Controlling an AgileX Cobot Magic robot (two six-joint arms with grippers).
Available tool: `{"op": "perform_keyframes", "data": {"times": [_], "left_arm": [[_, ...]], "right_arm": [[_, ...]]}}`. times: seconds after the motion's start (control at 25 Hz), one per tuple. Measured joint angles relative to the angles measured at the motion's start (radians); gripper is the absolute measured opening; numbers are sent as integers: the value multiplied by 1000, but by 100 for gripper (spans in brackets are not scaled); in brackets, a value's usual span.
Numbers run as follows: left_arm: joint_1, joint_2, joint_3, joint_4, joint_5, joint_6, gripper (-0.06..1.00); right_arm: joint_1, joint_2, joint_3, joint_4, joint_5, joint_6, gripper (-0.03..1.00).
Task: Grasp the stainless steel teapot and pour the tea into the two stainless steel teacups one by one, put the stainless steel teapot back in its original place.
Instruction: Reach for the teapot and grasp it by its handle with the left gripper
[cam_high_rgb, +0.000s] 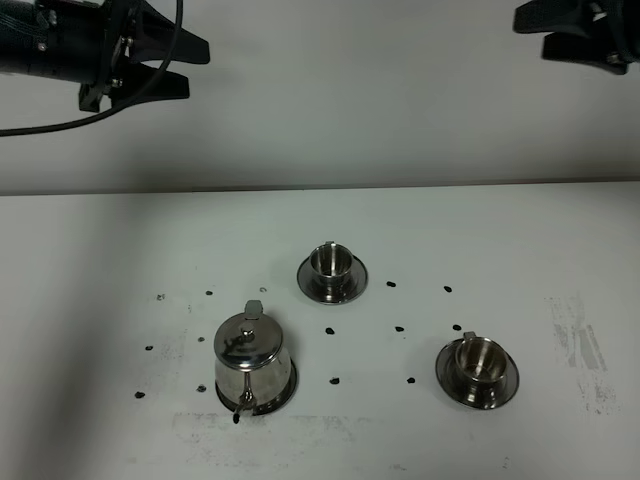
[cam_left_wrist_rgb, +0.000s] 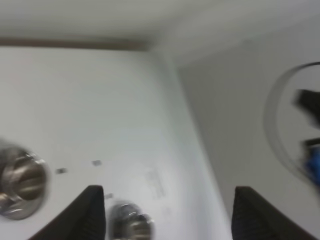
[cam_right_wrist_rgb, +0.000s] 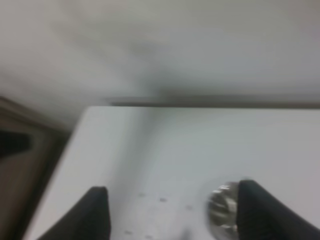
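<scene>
The stainless steel teapot (cam_high_rgb: 253, 352) stands on its round saucer, the original place (cam_high_rgb: 291, 383), at the front left of the white table, spout toward the front edge. One stainless steel teacup (cam_high_rgb: 331, 264) sits on a saucer in the middle. A second teacup (cam_high_rgb: 478, 359) sits on a saucer at the front right. My left gripper (cam_high_rgb: 196, 68) hangs open high above the back left, far from the teapot. High at the back right, my right gripper (cam_high_rgb: 533, 32) is open too. Between the left fingers (cam_left_wrist_rgb: 91, 212), one cup shows blurred below.
Small black marks (cam_high_rgb: 398, 328) dot the table around the steelware. A scuffed patch (cam_high_rgb: 575, 335) lies near the right edge. A wall rises behind the table's back edge. The right wrist view shows a blurred steel thing (cam_right_wrist_rgb: 224, 207) and the table's side edge (cam_right_wrist_rgb: 65, 165).
</scene>
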Motion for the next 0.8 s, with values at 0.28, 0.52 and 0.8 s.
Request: {"op": "perform_keyframes", "data": {"times": [0.28,0.52,0.8], "left_arm": [[-1,-155,0,200,2,-28,60],[-21,-255,83,332,3,-41,60],[-27,-319,219,387,2,-18,60]], "right_arm": [[-33,-206,0,-266,45,42,56],[-33,-331,-1,-467,50,96,56],[-33,-505,23,-721,51,193,56]]}}
